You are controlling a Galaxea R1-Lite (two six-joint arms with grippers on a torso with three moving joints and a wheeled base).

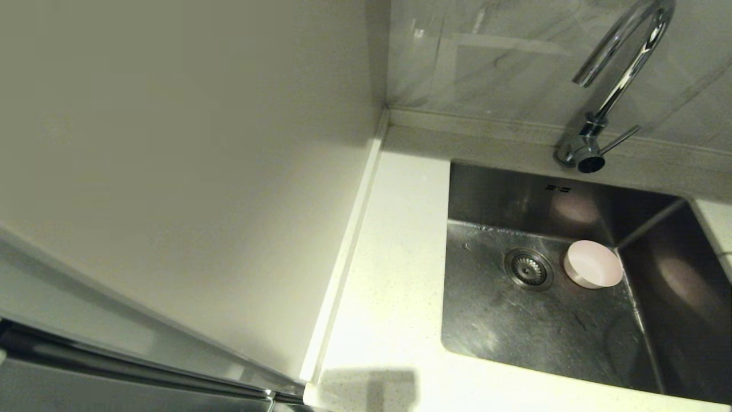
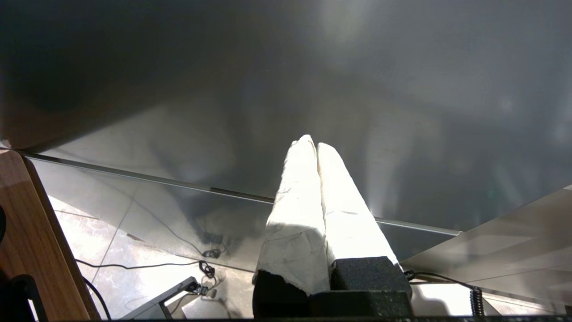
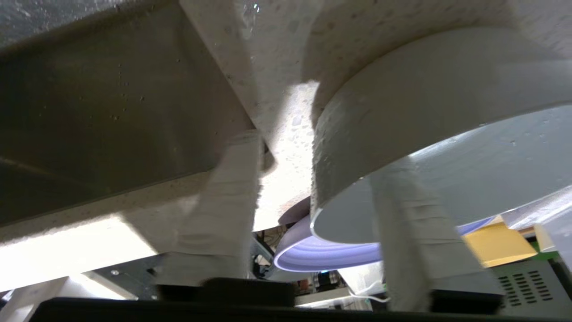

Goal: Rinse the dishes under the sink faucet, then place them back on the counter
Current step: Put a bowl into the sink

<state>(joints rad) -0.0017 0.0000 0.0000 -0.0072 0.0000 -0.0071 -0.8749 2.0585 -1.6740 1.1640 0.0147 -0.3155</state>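
The pink cup (image 1: pixel 593 264) stands in the sink (image 1: pixel 514 320), beside the drain (image 1: pixel 528 269). The right pincer (image 3: pixel 313 179) is wide around the bowl (image 3: pixel 402 112) rim, above the plate (image 3: pixel 330 255). The left pincer (image 2: pixel 316 147) is closed, holding nothing.

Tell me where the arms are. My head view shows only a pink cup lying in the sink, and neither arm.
Observer: The right gripper is at the pale bowl, its jaws open astride the bowl's wall.
Operator: Any sign of the plate?
Observer: Yes, the lilac plate shows close beside that bowl.
Operator: And the left arm?
Observer: The left gripper faces a dark panel, its jaws shut on nothing.
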